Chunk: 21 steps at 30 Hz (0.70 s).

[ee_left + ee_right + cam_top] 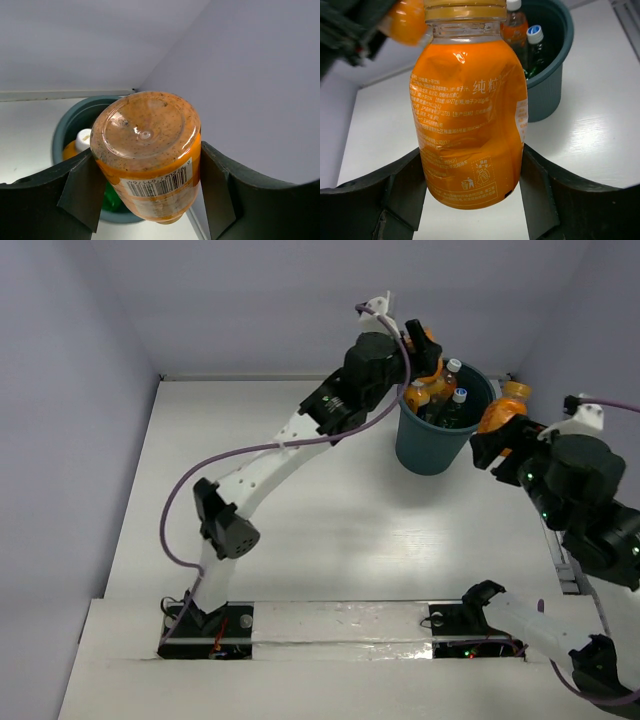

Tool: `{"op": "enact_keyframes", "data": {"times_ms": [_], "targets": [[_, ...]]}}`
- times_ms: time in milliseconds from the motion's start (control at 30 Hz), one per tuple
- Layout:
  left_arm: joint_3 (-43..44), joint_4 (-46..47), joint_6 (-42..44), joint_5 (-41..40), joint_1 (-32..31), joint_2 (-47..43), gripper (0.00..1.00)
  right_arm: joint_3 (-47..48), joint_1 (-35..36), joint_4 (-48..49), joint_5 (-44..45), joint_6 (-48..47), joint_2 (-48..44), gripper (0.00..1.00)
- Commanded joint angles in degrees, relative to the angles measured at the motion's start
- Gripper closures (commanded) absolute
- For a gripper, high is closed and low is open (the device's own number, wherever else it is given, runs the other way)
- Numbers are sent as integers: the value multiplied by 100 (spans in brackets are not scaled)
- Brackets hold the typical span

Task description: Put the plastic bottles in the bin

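The left bottle [147, 145] sits hard against the left wrist lens, base towards it and neck pointing down at the bin [65, 127]. The left tool [147, 187] is clamped on its sides, about over the rim. The right bottle [470, 115] stands upright in the right tool [470, 197], pinched low on its body, outside the bin and near its rim.

At least three bottles [535, 35] are inside the bin: one orange with a white cap, one dark with a blue-and-white cap, and something green. The full count is hidden. The top view shows none loose on the desk [330, 540], so I judge the task nearly done, with two drops left.

Both held bottles are stubby, thin clear plastic over orange juice. The left one has a pulp-speckled base and a barcode label. The right one has a dented wall and a yellow cap. The bin is smooth dark teal, round and tapering, with a rolled rim. The desk is white and faintly grained.
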Motion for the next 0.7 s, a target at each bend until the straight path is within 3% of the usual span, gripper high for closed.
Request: {"op": "enact_keyframes", "data": {"times_ms": [0, 200, 533, 667], "targets": [[716, 330, 245, -136, -149, 589, 54, 315, -29, -435, 413, -163, -148, 58], [999, 1015, 455, -320, -202, 1328, 50, 491, -29, -453, 413, -207, -254, 58], [982, 1236, 896, -488, -316, 1725, 1, 386, -29, -128, 246, -268, 70, 58], [587, 1385, 1114, -505, -316, 1075, 1, 298, -169, 118, 272, -295, 412, 59]]}}
